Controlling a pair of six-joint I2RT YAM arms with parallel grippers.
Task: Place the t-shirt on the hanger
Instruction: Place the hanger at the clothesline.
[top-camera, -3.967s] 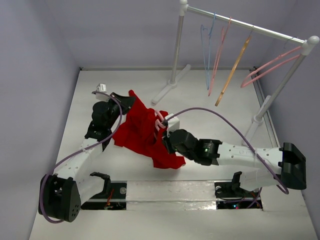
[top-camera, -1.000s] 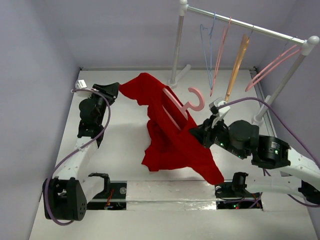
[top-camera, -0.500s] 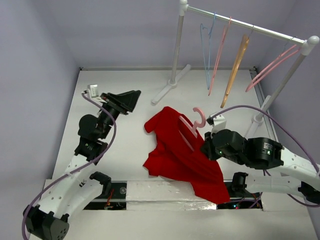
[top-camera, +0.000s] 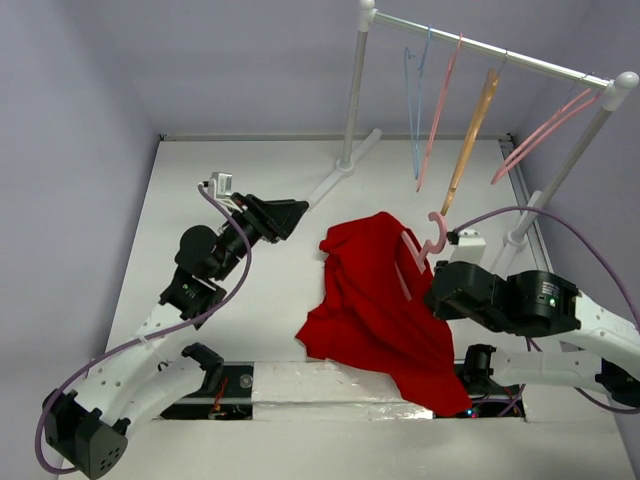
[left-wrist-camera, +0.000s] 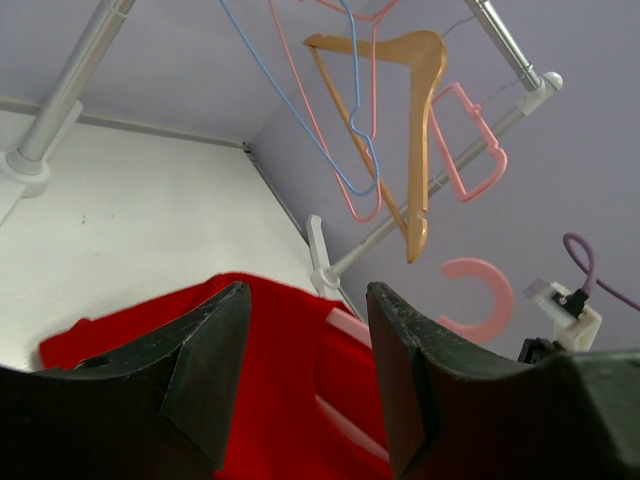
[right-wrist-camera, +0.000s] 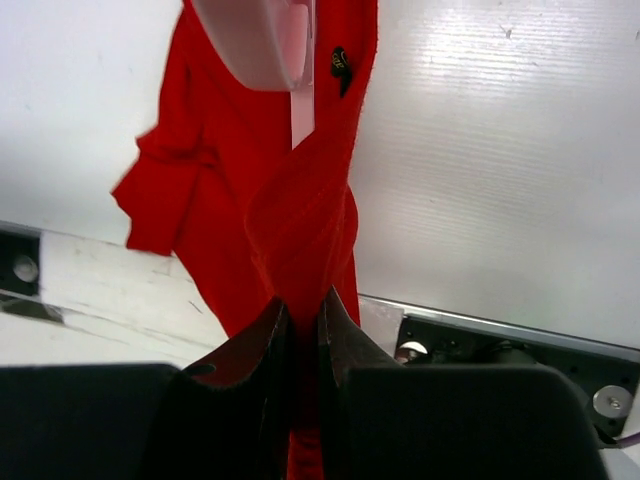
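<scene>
The red t-shirt (top-camera: 368, 300) hangs in a bunch from my right gripper (top-camera: 432, 285), over the table's near right. The pale pink hanger (top-camera: 430, 238) sticks out of its top, hook up, one arm under the cloth. In the right wrist view my right gripper (right-wrist-camera: 303, 305) is shut on a fold of the t-shirt (right-wrist-camera: 220, 150), and the hanger (right-wrist-camera: 262, 35) runs down into that fold. My left gripper (top-camera: 300, 212) stands open left of the shirt, apart from it. In the left wrist view its fingers (left-wrist-camera: 212, 340) frame the t-shirt (left-wrist-camera: 280, 400), the hanger's hook (left-wrist-camera: 480, 295) to their right, with nothing between them.
A white rack (top-camera: 352, 90) stands at the back right, its foot (top-camera: 340, 175) on the table. From its bar hang a light-blue hanger (top-camera: 413, 100), a pink one (top-camera: 440, 110), an orange-tan one (top-camera: 470, 130) and one more pink one (top-camera: 545, 135) at the right end.
My left gripper has opened and let go of the shirt's corner, then swung right and nearer. The shirt has dropped into a bunch, and my right gripper has carried it and the hanger rightward.
</scene>
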